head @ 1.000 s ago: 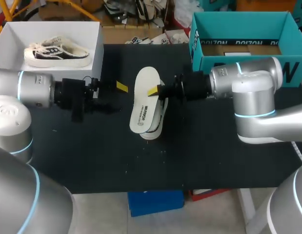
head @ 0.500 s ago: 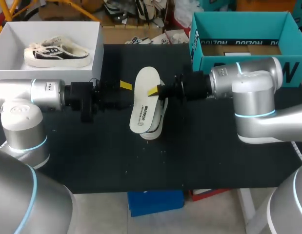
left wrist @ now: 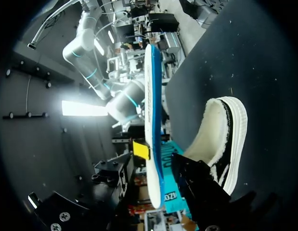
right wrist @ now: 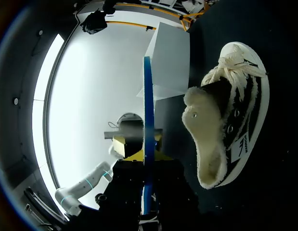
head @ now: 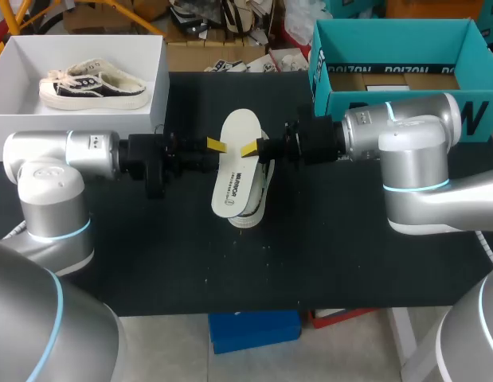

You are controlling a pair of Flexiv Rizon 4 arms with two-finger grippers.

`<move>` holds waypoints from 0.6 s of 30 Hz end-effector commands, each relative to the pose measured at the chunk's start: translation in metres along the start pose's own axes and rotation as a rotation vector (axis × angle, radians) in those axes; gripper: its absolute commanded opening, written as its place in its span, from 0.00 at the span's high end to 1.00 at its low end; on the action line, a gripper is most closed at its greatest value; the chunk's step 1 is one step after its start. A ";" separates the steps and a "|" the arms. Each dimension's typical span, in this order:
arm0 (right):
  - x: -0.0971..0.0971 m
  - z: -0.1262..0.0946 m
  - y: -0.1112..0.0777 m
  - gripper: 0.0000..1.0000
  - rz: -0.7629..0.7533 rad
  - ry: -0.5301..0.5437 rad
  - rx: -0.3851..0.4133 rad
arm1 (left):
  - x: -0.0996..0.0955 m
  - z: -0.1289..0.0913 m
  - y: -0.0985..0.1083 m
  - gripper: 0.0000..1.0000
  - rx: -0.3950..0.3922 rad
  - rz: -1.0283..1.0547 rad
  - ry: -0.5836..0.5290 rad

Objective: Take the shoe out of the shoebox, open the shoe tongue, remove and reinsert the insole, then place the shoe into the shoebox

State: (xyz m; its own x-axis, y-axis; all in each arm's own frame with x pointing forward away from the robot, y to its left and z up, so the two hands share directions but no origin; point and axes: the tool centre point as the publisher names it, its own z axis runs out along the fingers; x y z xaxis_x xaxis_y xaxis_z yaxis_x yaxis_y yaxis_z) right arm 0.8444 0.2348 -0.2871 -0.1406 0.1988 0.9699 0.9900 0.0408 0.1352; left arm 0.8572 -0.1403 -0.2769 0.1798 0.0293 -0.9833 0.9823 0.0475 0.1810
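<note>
Here, the left gripper point(head: 217, 146) stands open at the edge of the insole point(head: 236, 159), one finger clear of it. The right gripper point(head: 250, 149) pinches the insole's other edge, over the shoe point(head: 264, 189) on the dark surface point(head: 150, 255).

Two shoes, upper-left shoe point(head: 91, 83), centre shoe point(head: 264, 187), one insole point(head: 236, 163), two boxes, white box point(head: 158, 79), teal box point(head: 350, 103), two grippers, left gripper point(head: 217, 145), right gripper point(head: 248, 149).
</note>
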 end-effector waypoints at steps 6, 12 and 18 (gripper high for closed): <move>0.000 0.001 0.000 1.00 0.001 -0.002 -0.001 | 0.005 0.012 0.003 0.55 -0.009 -0.003 -0.010; 0.000 0.001 0.000 1.00 0.001 -0.002 -0.001 | 0.005 0.018 0.005 0.64 -0.010 -0.003 -0.019; 0.000 0.001 0.000 1.00 0.001 -0.002 -0.001 | 0.005 0.023 0.005 0.75 -0.008 -0.001 -0.020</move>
State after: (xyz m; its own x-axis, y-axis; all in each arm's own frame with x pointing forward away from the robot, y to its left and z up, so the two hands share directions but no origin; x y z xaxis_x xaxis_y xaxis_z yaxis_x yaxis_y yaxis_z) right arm 0.8444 0.2348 -0.2871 -0.1406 0.1989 0.9699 0.9900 0.0408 0.1352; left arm 0.8633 -0.1597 -0.2805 0.1770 0.0071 -0.9842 0.9827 0.0540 0.1771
